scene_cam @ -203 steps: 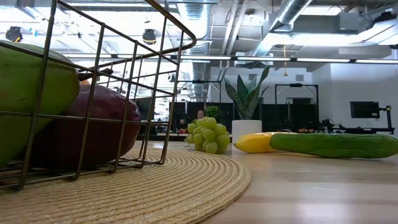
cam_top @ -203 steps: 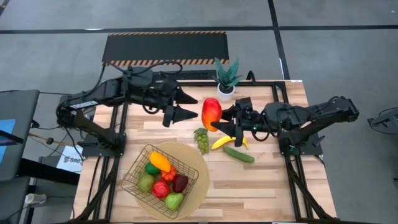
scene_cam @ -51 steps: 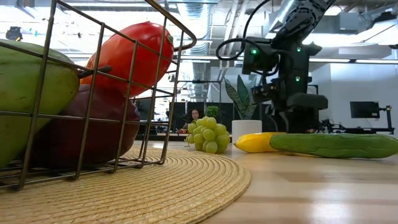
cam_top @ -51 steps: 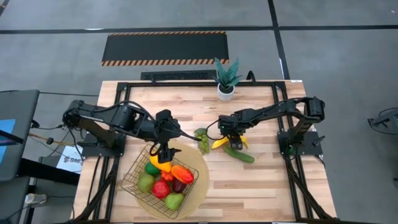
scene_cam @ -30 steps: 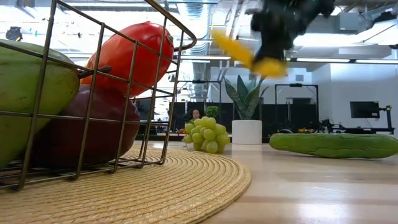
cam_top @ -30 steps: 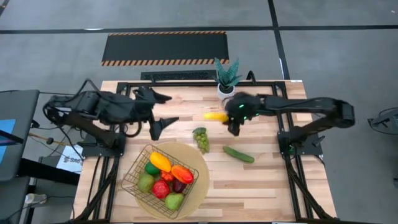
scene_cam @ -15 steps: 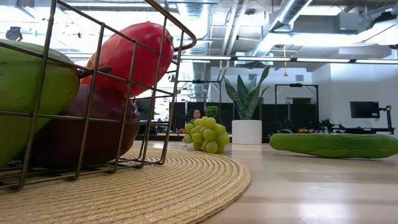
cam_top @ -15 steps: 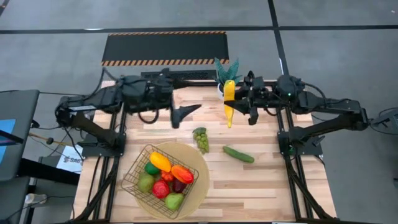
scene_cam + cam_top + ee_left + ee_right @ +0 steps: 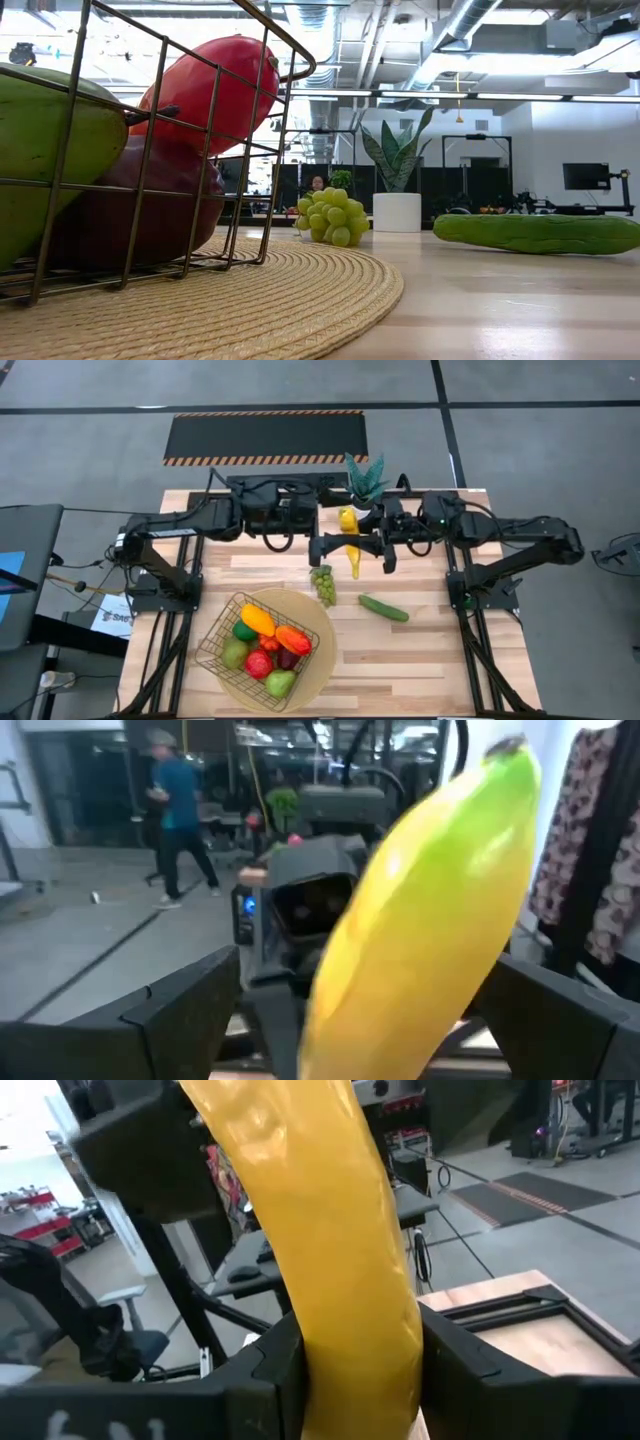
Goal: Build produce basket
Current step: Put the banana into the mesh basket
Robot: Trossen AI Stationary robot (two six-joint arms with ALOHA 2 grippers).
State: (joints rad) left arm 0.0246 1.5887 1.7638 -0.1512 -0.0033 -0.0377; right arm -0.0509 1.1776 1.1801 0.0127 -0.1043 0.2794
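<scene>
1. The banana (image 9: 350, 545) hangs upright above the table (image 9: 440, 650), up beyond the basket (image 9: 265, 650) on its far side; it is bright yellow, greenish toward one tip, smooth and gently curved.
2. The right gripper (image 9: 372, 550) is clamped on it, both dark fingers (image 9: 280, 1370) pressed to its sides.
3. The left gripper (image 9: 322, 547) faces it from the other side, fingers (image 9: 180, 1010) spread wide, the banana between them and untouched.
4. The basket sits on a round woven mat (image 9: 300, 300), already holding a green pear (image 9: 50, 150), a red mango (image 9: 215, 90) and more.
5. Grapes (image 9: 324, 584) lie just beyond the basket's far rim; the cucumber (image 9: 384, 608) lies off to the basket's right.
6. A potted plant (image 9: 364, 478) stands at the far edge, beyond the banana.
</scene>
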